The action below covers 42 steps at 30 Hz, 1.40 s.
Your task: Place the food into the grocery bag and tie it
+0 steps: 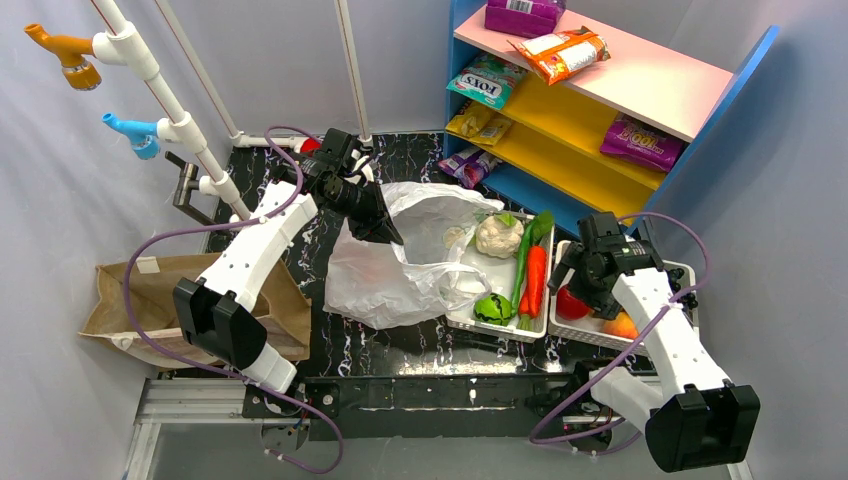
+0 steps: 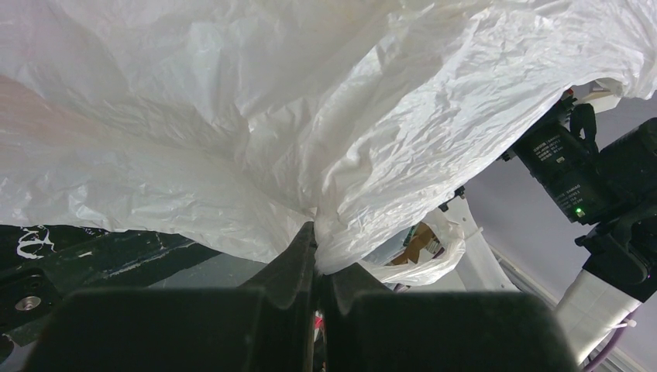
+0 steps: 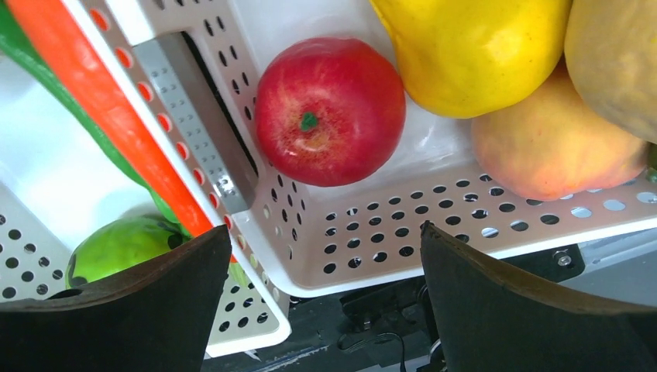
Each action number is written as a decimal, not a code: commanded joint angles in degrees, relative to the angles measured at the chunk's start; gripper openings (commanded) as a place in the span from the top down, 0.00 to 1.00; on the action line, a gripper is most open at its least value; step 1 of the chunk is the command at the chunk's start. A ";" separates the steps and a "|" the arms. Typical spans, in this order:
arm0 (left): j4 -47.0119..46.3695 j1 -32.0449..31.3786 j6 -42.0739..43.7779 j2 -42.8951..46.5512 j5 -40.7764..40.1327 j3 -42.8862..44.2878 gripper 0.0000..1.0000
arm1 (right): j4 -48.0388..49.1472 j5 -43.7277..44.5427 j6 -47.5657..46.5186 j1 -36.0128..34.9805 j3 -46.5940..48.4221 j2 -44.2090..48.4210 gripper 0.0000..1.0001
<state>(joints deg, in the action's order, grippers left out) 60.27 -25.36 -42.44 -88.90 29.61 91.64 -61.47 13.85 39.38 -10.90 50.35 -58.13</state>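
Note:
The white plastic grocery bag lies crumpled on the dark table between the arms. My left gripper is shut on a fold of the bag's upper edge; in the left wrist view the bag fills the upper part of the frame and is pinched between the fingers. My right gripper is open and empty above the right basket. Below it lie a red apple, a yellow fruit and a peach-coloured fruit. The apple also shows in the top view.
A white tray right of the bag holds a cauliflower, a carrot, a green stalk and a green vegetable. A brown paper bag lies at the left. A coloured shelf with snack packets stands behind.

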 commanded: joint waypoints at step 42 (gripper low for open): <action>1.68 -0.30 0.65 2.51 -0.05 -0.74 1.00 | 15.80 -4.27 4.98 14.52 -7.71 -9.90 0.46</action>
<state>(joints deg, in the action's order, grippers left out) 60.40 -25.36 -42.41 -88.71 29.36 91.44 -44.56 8.84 45.65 3.31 41.89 -68.03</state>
